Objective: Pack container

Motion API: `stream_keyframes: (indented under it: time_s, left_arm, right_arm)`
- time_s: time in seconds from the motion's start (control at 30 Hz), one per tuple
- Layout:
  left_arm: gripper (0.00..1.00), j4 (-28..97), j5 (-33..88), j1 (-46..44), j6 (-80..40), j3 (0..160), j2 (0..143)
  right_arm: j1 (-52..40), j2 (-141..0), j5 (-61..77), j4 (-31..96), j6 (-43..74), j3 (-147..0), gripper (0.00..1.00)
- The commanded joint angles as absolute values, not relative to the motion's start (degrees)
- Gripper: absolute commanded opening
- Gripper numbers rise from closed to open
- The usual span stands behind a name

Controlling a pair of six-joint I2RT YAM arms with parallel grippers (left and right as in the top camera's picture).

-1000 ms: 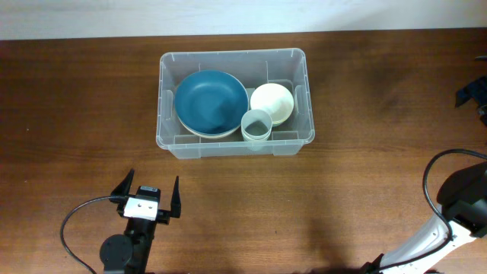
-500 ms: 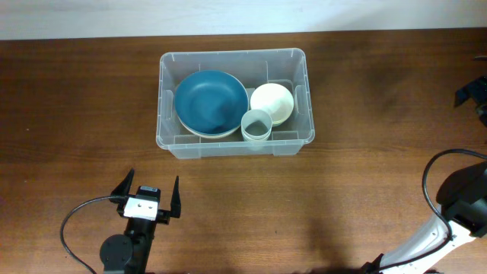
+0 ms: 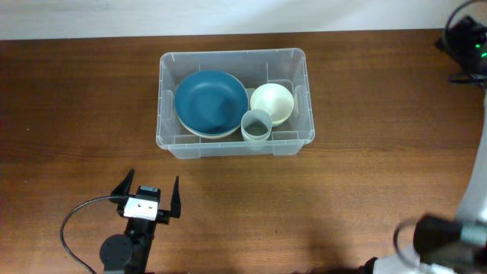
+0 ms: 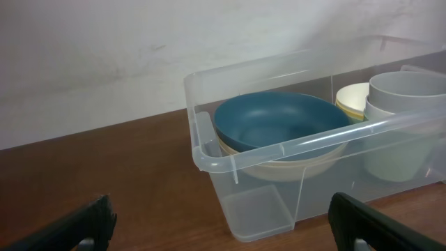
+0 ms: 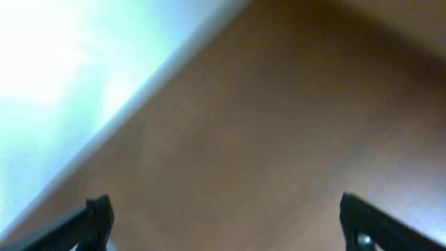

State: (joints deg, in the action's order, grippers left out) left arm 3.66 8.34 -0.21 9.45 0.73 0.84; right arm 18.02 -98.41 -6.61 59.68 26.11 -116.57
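The container [image 3: 228, 54], a large clear plastic bin, stands at the table's back middle; it also shows in the left wrist view [image 4: 293, 143]. Inside it are a blue bowl [image 3: 211, 101] stacked on a cream one, a small cream bowl [image 3: 272, 102] and a pale cup [image 3: 256, 125]. My left gripper [image 3: 150, 196] is open and empty on the near side, apart from the bin, facing it [image 4: 223, 226]. My right gripper [image 5: 223, 223] is open and empty over bare brown table in a blurred view. In the overhead view, the right arm's dark end [image 3: 466, 39] is at the far right corner.
The brown wooden table [image 3: 365, 175] surrounds the bin. A white wall strip [image 3: 243, 15] runs along the table's far edge. The left arm's black cable [image 3: 72, 221] loops at the front left. The right arm's white link [image 3: 475, 190] runs down the right edge.
The right arm has swung up fast toward the far right corner, and its base parts at the front right have shifted. The left arm and the bin have not moved.
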Motion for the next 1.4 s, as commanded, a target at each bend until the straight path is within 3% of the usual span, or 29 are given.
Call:
stream_keyframes:
  time_s: [0.0,0.4,0.6,0.8,1.37]
  left_arm:
    - [1.0,3.9,8.1,0.1,9.9,0.5,0.3]
    - [1.0,3.9,8.1,0.1,9.9,0.5,0.3]
    - [1.0,3.9,8.1,0.1,9.9,0.5,0.3]
    - [1.0,3.9,8.1,0.1,9.9,0.5,0.3]
    - [1.0,3.9,8.1,0.1,9.9,0.5,0.3]
  right_arm:
    - [14.9,-90.2,-8.8,50.7,20.6,-103.9,0.99]
    - [5.6,-54.8,-8.0,10.8,13.3,-52.2,0.99]
    - [-1.0,-39.7,-8.0,-1.7,3.5,-33.6,0.99]
    - [-5.0,-25.1,-8.0,-13.3,2.1,-18.5,0.99]
    - [-1.7,-6.5,-4.3,-13.8,2.1,-6.9,0.99]
